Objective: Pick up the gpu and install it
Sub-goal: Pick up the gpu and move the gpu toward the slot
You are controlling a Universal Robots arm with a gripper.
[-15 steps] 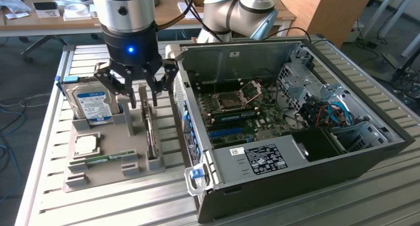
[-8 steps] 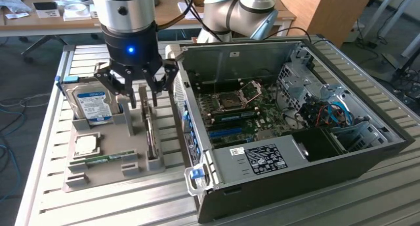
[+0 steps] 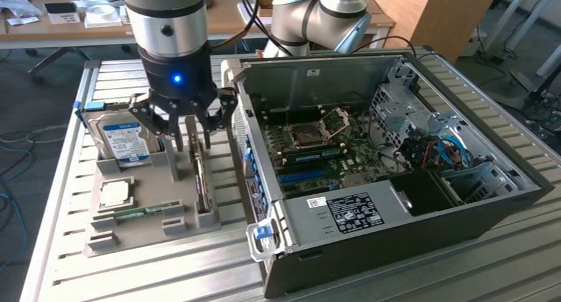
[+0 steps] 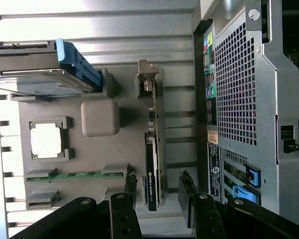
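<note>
The gripper [image 3: 188, 151] hangs over the grey holder tray [image 3: 144, 177] on the counter [image 3: 114, 276], its fingers spread wide and grasping nothing. The gpu [image 3: 202, 187] stands on its edge in this tray, in line between the fingers. It is just beside the open computer case [image 3: 368, 203], on the exterior view's left.
</note>
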